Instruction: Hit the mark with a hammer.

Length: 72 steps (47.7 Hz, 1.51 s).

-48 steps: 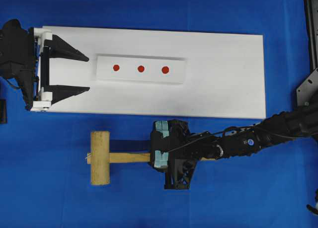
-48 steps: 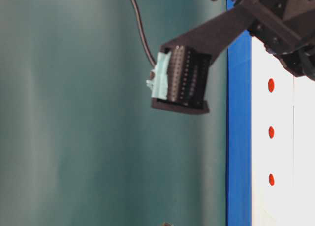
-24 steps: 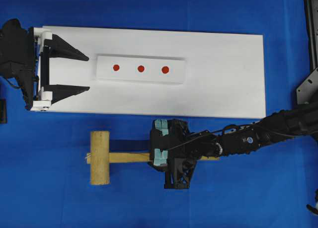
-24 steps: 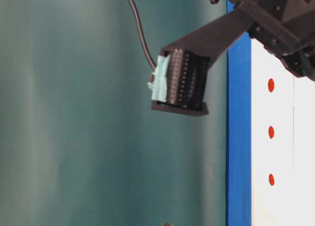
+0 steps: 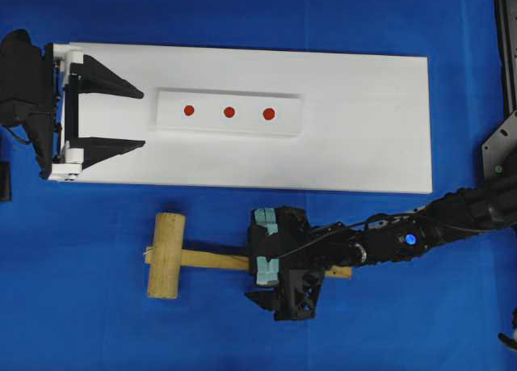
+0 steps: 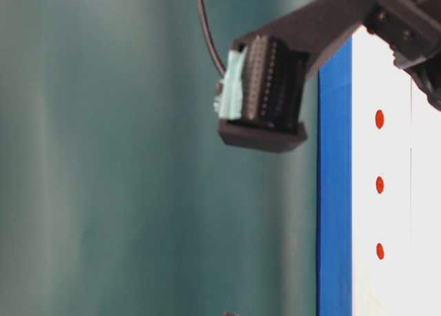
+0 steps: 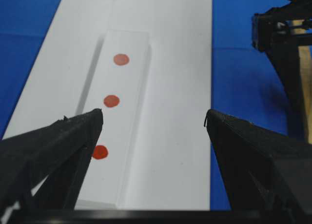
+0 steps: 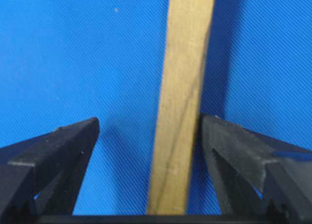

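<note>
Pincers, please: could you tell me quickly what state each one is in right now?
Left pincer: open, holding nothing, over the white board.
Right pincer: open, straddling the hammer handle, not gripping it.

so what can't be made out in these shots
- Hammer: overhead, the right gripper covers the middle of its handle; the right wrist view cuts off its head.
- Table-level view: blurred, hammer not visible; a gripper and the three red marks show.
- Left gripper: the wrist view shows only its finger tips.
</note>
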Each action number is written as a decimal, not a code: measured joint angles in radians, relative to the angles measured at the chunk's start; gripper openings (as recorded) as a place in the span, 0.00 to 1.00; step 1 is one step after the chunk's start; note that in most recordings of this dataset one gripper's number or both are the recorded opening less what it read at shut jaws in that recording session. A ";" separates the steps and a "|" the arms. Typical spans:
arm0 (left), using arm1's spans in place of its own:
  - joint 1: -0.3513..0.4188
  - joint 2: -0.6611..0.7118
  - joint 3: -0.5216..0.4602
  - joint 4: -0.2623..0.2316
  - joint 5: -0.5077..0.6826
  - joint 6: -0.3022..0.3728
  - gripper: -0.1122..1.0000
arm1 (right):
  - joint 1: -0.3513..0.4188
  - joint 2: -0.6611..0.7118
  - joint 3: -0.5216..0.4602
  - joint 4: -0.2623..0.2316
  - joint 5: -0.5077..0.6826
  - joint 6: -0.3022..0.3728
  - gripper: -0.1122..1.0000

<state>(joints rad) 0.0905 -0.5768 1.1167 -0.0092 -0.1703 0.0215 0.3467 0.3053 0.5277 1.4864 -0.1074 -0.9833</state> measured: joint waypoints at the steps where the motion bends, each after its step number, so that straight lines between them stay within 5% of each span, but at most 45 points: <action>1: 0.000 -0.002 0.002 0.000 0.000 0.000 0.86 | 0.002 -0.003 0.005 0.000 -0.002 0.000 0.82; 32: 0.000 -0.029 0.011 0.000 0.002 -0.003 0.86 | -0.005 -0.390 0.152 -0.018 -0.100 -0.086 0.81; 42: 0.000 -0.029 0.011 0.002 0.000 -0.003 0.86 | -0.018 -0.416 0.173 -0.020 -0.130 -0.097 0.81; 63: 0.000 -0.029 0.011 0.000 0.003 -0.020 0.86 | -0.301 -0.517 0.256 -0.020 -0.078 -0.229 0.81; 72: 0.000 -0.029 0.011 0.000 0.009 -0.026 0.86 | -0.367 -0.545 0.281 -0.021 -0.032 -0.244 0.81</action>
<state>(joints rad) 0.0905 -0.6059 1.1275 -0.0092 -0.1611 -0.0046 -0.0199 -0.2393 0.8084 1.4650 -0.1396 -1.2272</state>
